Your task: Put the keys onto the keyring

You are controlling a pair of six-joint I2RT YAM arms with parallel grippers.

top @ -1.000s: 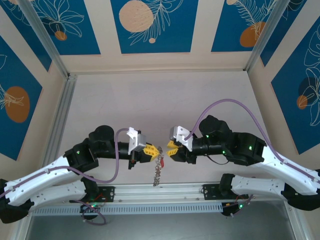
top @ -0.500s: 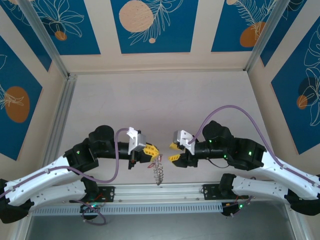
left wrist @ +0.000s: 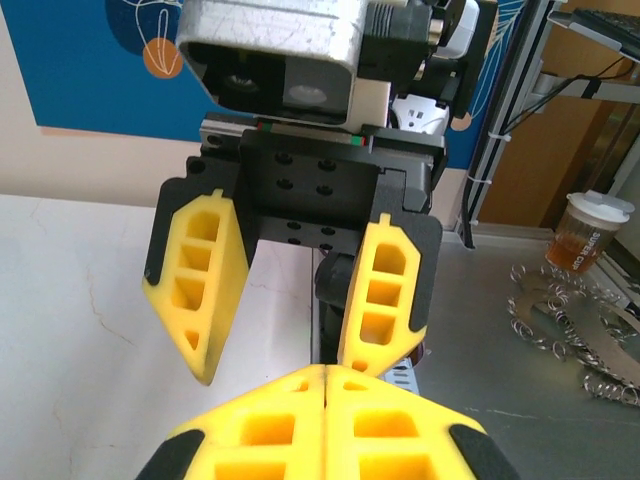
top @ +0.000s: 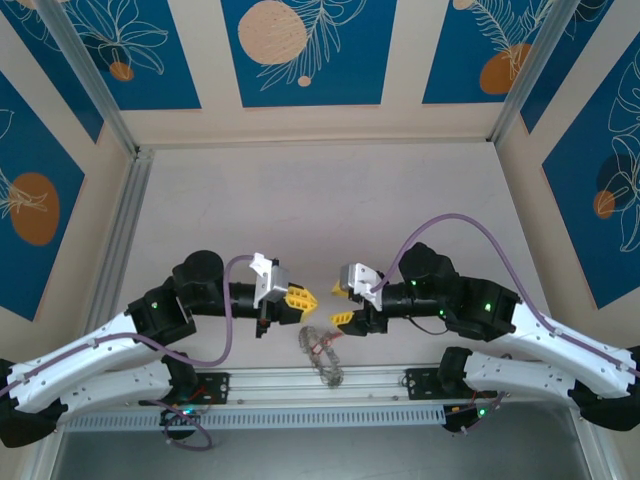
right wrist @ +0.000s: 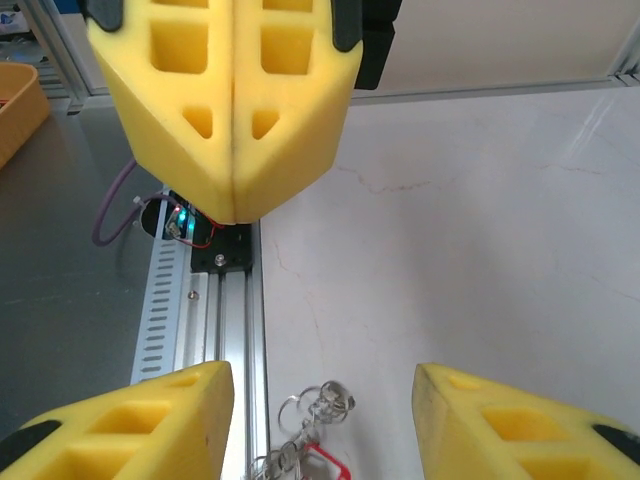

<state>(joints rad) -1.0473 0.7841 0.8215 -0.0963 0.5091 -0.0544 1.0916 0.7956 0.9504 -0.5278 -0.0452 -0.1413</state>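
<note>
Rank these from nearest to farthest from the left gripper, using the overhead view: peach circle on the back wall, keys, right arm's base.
1. keys, on the table beside the left gripper, toward the near edge.
2. right arm's base, right side, near edge.
3. peach circle, high on the back wall.

Pale marbled tabletop (top: pixel 320 200), bordered at the near edge by a silver aluminium rail (top: pixel 265 381); blue leaf-printed wall panels (top: pixel 300 50) behind; a lidded clear plastic cup (left wrist: pixel 585 228) stands upright
</note>
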